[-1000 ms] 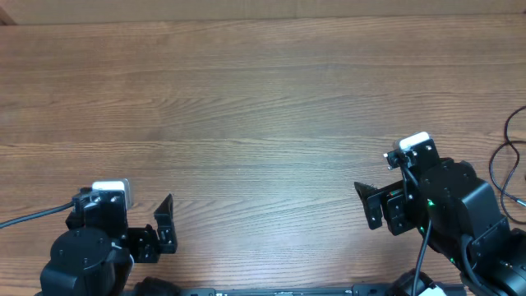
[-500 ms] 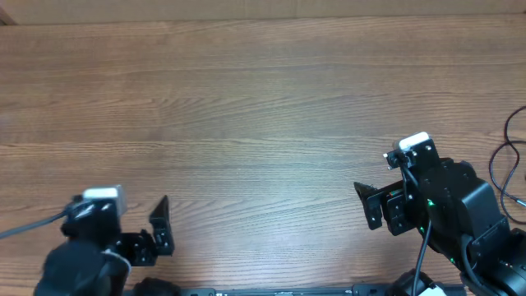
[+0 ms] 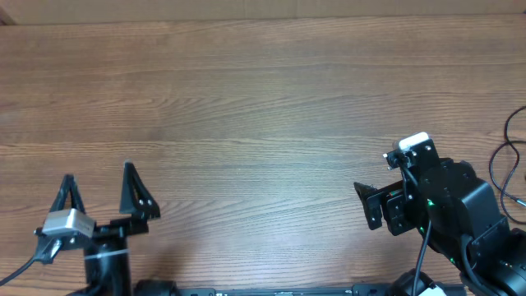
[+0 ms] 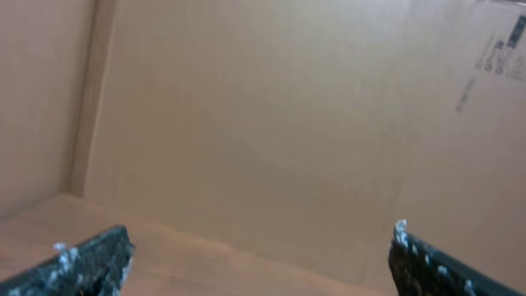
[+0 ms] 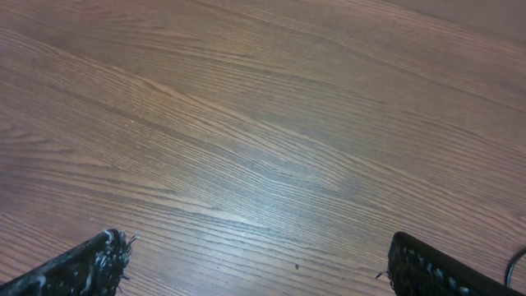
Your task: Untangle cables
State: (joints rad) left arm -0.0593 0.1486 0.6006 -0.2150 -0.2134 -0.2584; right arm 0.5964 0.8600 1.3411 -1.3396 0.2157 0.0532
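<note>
The cables show only as thin black wire loops [image 3: 503, 148] at the table's right edge in the overhead view, mostly cut off by the frame. A short black curve [image 5: 518, 265] also shows at the right wrist view's lower right corner. My right gripper [image 3: 380, 185] sits left of those loops, pointing down and away, angled slightly left, open over bare wood [image 5: 255, 247] with nothing between its fingers. My left gripper [image 3: 97, 181] is at the near left corner, pointing away across the table, open and empty. In the left wrist view it [image 4: 261, 238] faces a cardboard wall.
A brown cardboard wall [image 4: 271, 123] stands along the far and left sides of the wooden table [image 3: 263, 107]. The thicker black arm cable [image 3: 16, 270] trails off the near left corner.
My left gripper has tilted up from pointing down at the table to pointing away across it, and shifted left. The right arm has not moved.
</note>
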